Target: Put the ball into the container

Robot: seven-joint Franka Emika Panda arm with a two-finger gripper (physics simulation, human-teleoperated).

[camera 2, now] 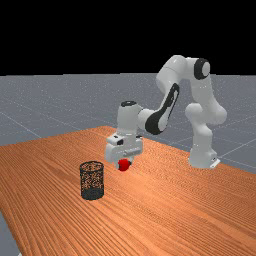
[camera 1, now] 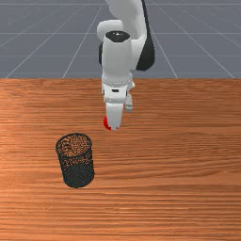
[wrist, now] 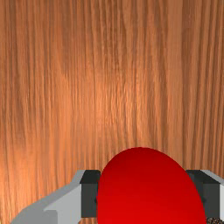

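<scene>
The gripper (camera 1: 114, 123) is right of the container in the front view, with the red ball (camera 1: 107, 123) partly hidden behind its finger. In the far view the ball (camera 2: 123, 165) is held at the tip of the gripper (camera 2: 125, 163), higher than the tabletop and to the right of the black mesh container (camera 2: 92, 181). That container (camera 1: 76, 161) stands upright on the table. From the wrist, the ball (wrist: 148, 188) fills the span of the gripper (wrist: 146, 194), a dark pad touching it on either side.
The wooden table (camera 1: 179, 155) carries the container, whose round rim is open at the top. A bit of dark mesh (wrist: 214, 221) shows beside one finger in the wrist view. The arm's base (camera 2: 202, 157) stands at the table's far-view right.
</scene>
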